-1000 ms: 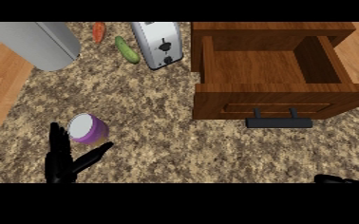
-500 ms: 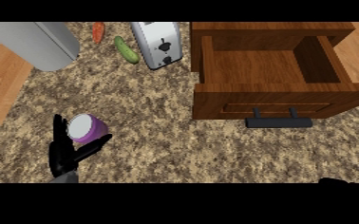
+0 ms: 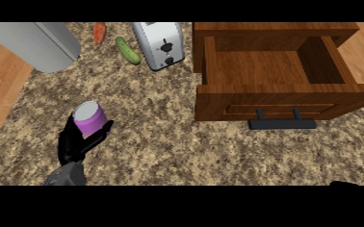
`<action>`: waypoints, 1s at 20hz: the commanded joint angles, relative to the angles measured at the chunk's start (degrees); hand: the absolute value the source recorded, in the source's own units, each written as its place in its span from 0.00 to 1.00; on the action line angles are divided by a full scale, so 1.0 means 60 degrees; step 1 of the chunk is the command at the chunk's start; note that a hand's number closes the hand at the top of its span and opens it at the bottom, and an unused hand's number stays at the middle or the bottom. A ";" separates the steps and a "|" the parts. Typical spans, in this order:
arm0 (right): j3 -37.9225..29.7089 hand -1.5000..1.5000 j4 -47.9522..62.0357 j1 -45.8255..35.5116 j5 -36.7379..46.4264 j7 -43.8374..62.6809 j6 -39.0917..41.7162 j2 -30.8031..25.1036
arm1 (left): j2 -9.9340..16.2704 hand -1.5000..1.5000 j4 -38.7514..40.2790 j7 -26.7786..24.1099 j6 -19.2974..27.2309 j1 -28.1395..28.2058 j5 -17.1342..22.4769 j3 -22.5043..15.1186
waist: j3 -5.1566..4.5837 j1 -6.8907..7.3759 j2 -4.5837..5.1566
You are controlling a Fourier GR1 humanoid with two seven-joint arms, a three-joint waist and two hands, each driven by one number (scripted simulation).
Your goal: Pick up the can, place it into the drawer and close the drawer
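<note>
Purple can (image 3: 90,119) – base hidden, left robot hand (image 3: 77,139) grasping it; right robot hand (image 3: 345,184) cropped, unclear.

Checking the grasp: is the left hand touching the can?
Touching: the head view shows the left hand with fingers and thumb against both sides of the can.

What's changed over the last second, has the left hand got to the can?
The left hand has moved up to the purple can; its fingers now sit on either side of it, not yet lifting. The right hand has slid almost out of view. The can has shifted a little; the open drawer, toaster and vegetables have stayed put.
</note>
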 commanded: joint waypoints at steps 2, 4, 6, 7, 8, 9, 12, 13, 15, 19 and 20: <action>0.0259 0.00 0.0415 -0.0722 0.0451 0.0197 -0.0247 -0.0083 | -0.0004 1.00 0.1022 -0.0637 -0.0684 -0.0692 0.0047 -0.0028 | -0.0012 0.0009 0.0021; -0.0109 0.00 0.0229 -0.0523 0.0177 0.0303 -0.0162 -0.0197 | 0.0114 1.00 0.0404 -0.0124 -0.0644 -0.0738 0.0268 -0.0032 | -0.0006 0.0025 0.0004; 0.0131 0.00 0.0437 -0.0068 0.0442 -0.0474 -0.0068 0.0246 | -0.0237 1.00 0.0671 -0.0654 -0.0518 -0.0678 0.0171 -0.0162 | -0.0005 0.0013 0.0004; 0.0570 0.00 -0.0067 -0.0102 0.0810 -0.0294 -0.0318 0.0484 | 0.0062 1.00 0.2120 -0.1422 -0.0757 -0.1478 0.0147 0.0218 | -0.0016 -0.0067 0.0034; 0.0122 0.00 0.0376 0.0423 0.0500 -0.0898 0.0059 0.0433 | 0.0231 1.00 0.1606 -0.1027 -0.1100 -0.1130 -0.0024 -0.0127 | -0.0008 -0.0043 0.0018; 0.0111 0.00 0.0359 -0.0156 0.0391 -0.0383 -0.0016 0.0110 | -0.0092 1.00 0.1659 -0.0737 -0.0881 -0.1851 -0.0174 -0.0311 | -0.0014 -0.0093 0.0036; -0.0051 0.00 0.0559 -0.0279 0.0185 -0.0419 0.0063 -0.0019 | -0.0587 1.00 0.1332 0.0206 -0.0873 -0.2832 -0.0612 -0.1011 | -0.0002 -0.0166 0.0021; 0.0133 0.00 0.0131 -0.0620 0.0504 0.0176 -0.0262 -0.0085 | -0.0953 1.00 0.1474 0.0182 -0.0720 -0.2872 -0.0829 -0.1255 | -0.0012 -0.0132 0.0024; 0.0164 0.00 0.0506 -0.0744 0.0500 -0.0136 -0.0257 0.0014 | -0.0476 1.00 0.2237 -0.0336 -0.1357 -0.3113 -0.0812 -0.1040 | -0.0017 -0.0130 0.0067; -0.0067 0.00 -0.0316 0.0095 0.0253 0.0136 -0.0097 0.0083 | -0.0951 1.00 0.1647 -0.0045 -0.1200 -0.3425 -0.0526 -0.0951 | -0.0006 -0.0057 0.0005; 0.0005 0.00 0.0328 -0.0391 0.0440 -0.0329 -0.0125 0.0050 | -0.0886 1.00 0.2105 -0.0459 -0.1254 -0.3561 -0.0639 -0.0931 | -0.0009 -0.0065 0.0033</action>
